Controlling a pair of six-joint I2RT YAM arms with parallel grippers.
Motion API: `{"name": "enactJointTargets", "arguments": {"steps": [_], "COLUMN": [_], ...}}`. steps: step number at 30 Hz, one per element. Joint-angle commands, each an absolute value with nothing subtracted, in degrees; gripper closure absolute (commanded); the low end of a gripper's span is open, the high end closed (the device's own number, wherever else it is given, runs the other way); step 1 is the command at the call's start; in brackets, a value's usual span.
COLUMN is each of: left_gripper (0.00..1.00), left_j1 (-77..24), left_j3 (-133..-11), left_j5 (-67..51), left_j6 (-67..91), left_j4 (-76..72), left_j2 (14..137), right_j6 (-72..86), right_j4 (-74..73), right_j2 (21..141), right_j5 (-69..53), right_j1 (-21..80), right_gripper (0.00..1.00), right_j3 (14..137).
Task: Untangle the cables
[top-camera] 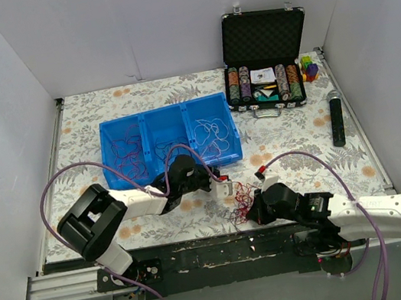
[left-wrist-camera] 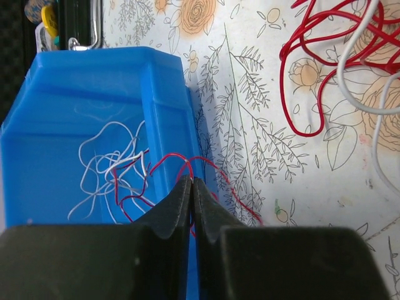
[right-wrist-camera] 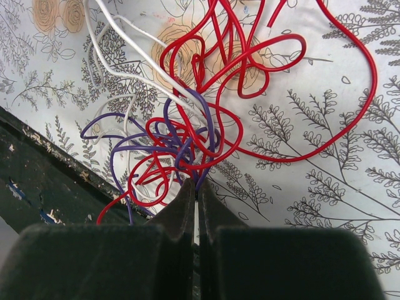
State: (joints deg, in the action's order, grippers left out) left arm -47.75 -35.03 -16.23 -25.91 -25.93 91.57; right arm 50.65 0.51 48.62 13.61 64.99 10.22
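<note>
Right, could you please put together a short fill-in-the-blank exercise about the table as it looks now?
1. The blue bin has ___ compartments.
2. The left gripper is shut on a cable at the bin's edge, and that cable is ___.
3. The tangle pinched by the right gripper mixes red, white and ___ wires.
4. The chip case at the back of the table stands with its lid ___.

Missing words: three; red; purple; open.
</note>
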Motion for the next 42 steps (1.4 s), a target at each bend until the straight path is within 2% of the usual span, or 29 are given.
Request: {"name": "enactJointTargets", "arguments": {"steps": [1, 10, 21, 24, 29, 38, 42], "left_gripper": [1.0, 1.0, 1.0, 1.0, 1.0, 1.0, 1.0], "left_j1": [-47.9, -48.1, -47.5, -46.4, -37.9, -15.4, -13.0], "left_j3": [-36.4, -46.0, -53.3, -54.0, -56.0, -54.8, -51.0], "left_j5": [-16.8, -12.9, -0.8, 6.7, 13.0, 3.0, 0.1], "left_j6": [-26.5, -21.1, -20.9, -19.5, -14.4, -5.1, -6.8], "left_j4": [-27.9, -28.4, -21.5, -20.5, -16.4, -3.8, -0.9], "left_j2": [88.3, 75.2, 59.7, 57.7, 57.7, 61.7, 62.8], "right_j6": [49.6, 49.2, 49.2, 49.0, 48.7, 48.9, 48.9], "right_j4": [-5.1, -4.7, -4.8, -5.0, -4.8, -5.0, -4.9], "right_j2": [48.9, 49.7, 50.0, 49.8, 49.5, 48.0, 48.0], "right_j5": [15.6, 15.5, 15.0, 15.3, 15.0, 14.9, 14.9], "right_j1": [65.3, 65.2, 65.2, 65.2, 65.3, 65.2, 65.2], "right_gripper": [0.99, 0.99, 0.99, 0.99, 0.99, 0.99, 0.99], "right_j3": [7.8, 8.0, 8.1, 8.1, 8.0, 7.5, 7.5]}}
